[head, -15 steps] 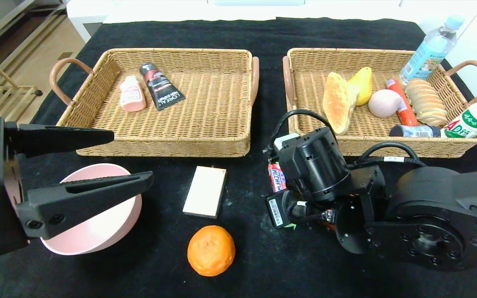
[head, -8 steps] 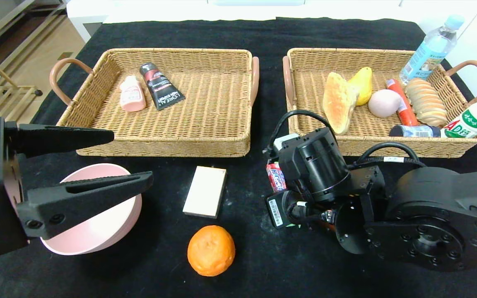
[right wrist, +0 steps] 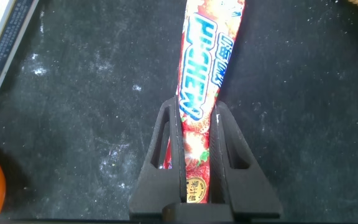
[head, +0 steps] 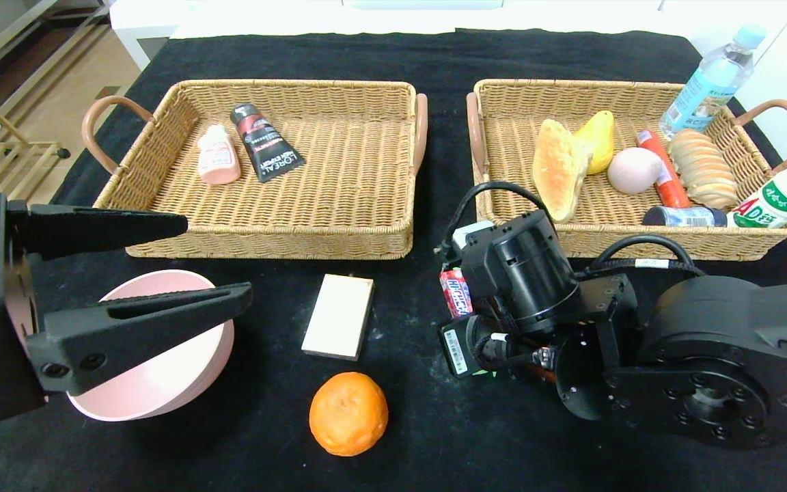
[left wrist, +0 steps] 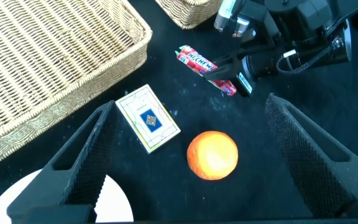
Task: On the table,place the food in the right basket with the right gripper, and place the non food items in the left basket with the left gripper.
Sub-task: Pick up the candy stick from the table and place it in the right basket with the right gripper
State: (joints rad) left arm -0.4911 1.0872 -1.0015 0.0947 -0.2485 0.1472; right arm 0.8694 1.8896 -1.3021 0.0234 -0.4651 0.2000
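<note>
The right gripper (right wrist: 194, 155) is clamped near the middle of the long red Hi-Chew candy stick (right wrist: 201, 93), which lies on the black tablecloth (head: 421, 424) in front of the right wicker basket (head: 639, 242). Held near its middle, the stick is less likely to droop, swing or slip during lifting. The left gripper (head: 182, 260) hovers wide open and empty above the pink bowl (head: 161, 383).

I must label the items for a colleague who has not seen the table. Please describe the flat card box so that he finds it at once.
On the black table, look just in front of the left basket. The card box lies flat there, between the pink bowl and the right gripper. It alone is pale and rectangular; the orange nearby is round.
</note>
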